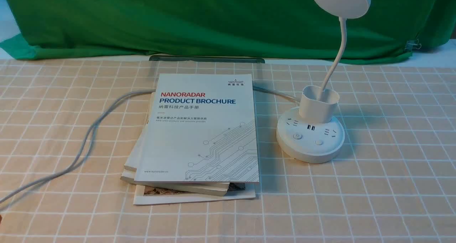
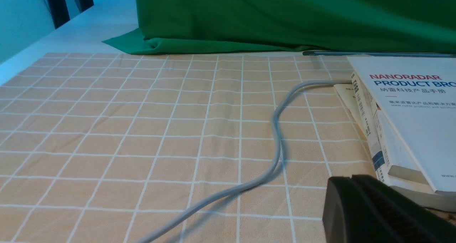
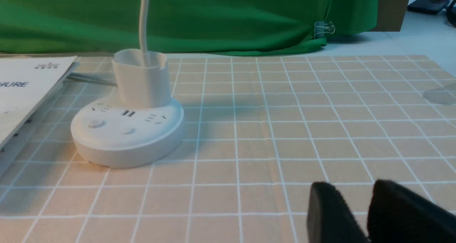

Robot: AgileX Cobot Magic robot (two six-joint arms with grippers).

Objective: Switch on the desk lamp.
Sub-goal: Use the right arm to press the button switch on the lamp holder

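Observation:
The white desk lamp (image 1: 310, 139) stands on the checked cloth right of centre. Its round base carries sockets, USB ports and two buttons (image 1: 296, 136) (image 1: 319, 142). A cup-shaped holder (image 1: 318, 104) sits on the base, and a thin gooseneck rises to the disc head (image 1: 340, 0). In the right wrist view the desk lamp (image 3: 124, 132) is some way off from my right gripper (image 3: 352, 186), which is open a little and empty. My left gripper (image 2: 351, 179) is shut, empty, well short of the books. Neither gripper shows in the front view.
A stack of books topped by a white brochure (image 1: 201, 129) lies left of the lamp. The lamp's grey cable (image 1: 89, 136) runs under the stack and off the near left. Green cloth (image 1: 213, 18) hangs along the back, with a binder clip (image 3: 324, 29) on it.

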